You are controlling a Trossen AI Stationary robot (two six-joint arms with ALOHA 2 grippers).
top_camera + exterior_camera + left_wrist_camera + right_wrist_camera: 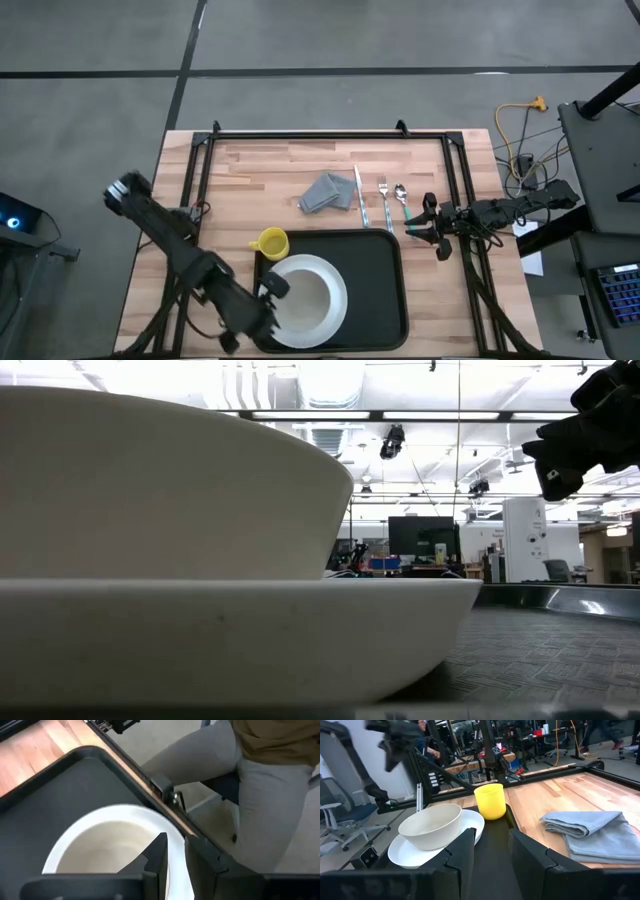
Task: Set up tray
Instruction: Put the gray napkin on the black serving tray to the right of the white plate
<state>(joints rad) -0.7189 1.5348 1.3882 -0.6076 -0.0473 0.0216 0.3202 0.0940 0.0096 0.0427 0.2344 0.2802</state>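
The black tray lies at the table's near middle. A white plate rests on the tray's left half, and a white bowl stands on the plate. A yellow cup stands upright at the tray's far left corner. My left gripper hangs above the plate's left rim, pointing slantwise down. Its fingers are nearly together with nothing between them. In the right wrist view it is clear of the bowl. My right gripper waits open at the table's right, pointing level toward the tray.
On the bare wood beyond the tray lie a folded grey cloth, a knife, a fork and a spoon. A person sits just past the table's near edge. The tray's right half holds nothing.
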